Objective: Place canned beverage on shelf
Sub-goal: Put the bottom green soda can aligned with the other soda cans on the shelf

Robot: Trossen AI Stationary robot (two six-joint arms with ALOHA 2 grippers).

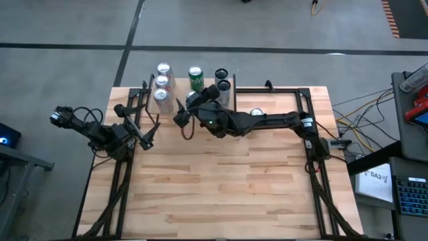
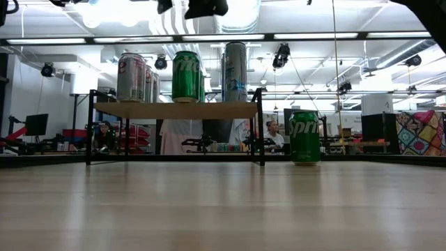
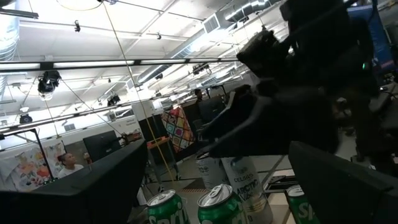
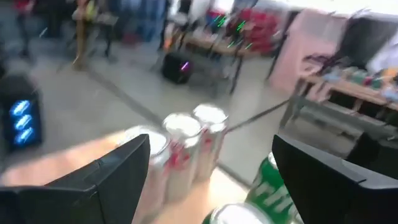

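Above the shelf (image 2: 175, 109), right fingers (image 4: 112, 177) spread, empty.

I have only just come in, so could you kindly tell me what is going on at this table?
A two-armed robot is stocking drink cans on a small wooden shelf at the far edge of the table. Several cans stand on it, among them a green Sprite can, silver cans and a tall slim can. The right tool hangs open and empty above the shelf. Another green Sprite can stands on the table beside the shelf. The left tool waits open at the table's left edge.
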